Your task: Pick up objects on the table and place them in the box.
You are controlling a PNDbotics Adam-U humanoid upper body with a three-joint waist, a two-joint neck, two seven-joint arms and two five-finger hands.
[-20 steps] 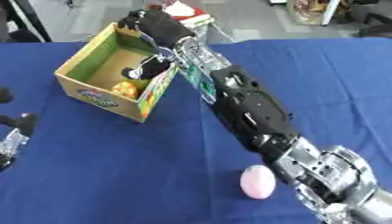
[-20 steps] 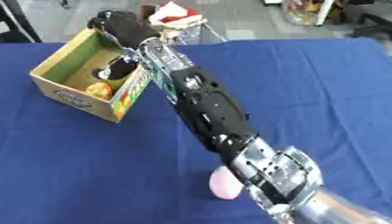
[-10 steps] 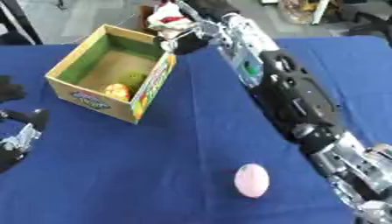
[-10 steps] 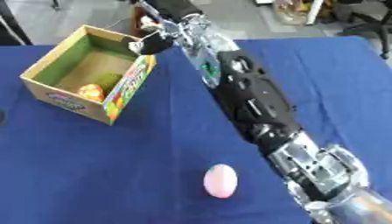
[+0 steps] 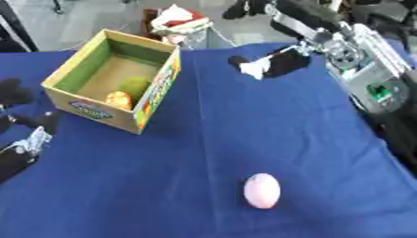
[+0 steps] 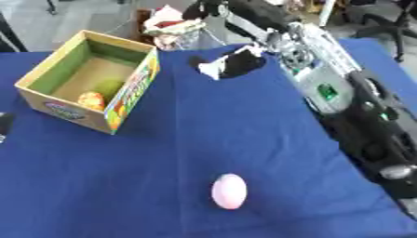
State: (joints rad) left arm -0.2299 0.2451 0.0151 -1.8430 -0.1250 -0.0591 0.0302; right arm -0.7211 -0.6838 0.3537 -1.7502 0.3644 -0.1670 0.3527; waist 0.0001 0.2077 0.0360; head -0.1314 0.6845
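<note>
Box near table's left edge; pink egg alone on open cloth; right hand raised, grip unclear.

Blue tablecloth, grey floor

We can read no text anywhere: the cardboard box carries coloured printing on its outer walls, a blue patch on the near wall and green and orange bands on the side wall, but no letters, brand or numbers come out clearly enough to make out.
</note>
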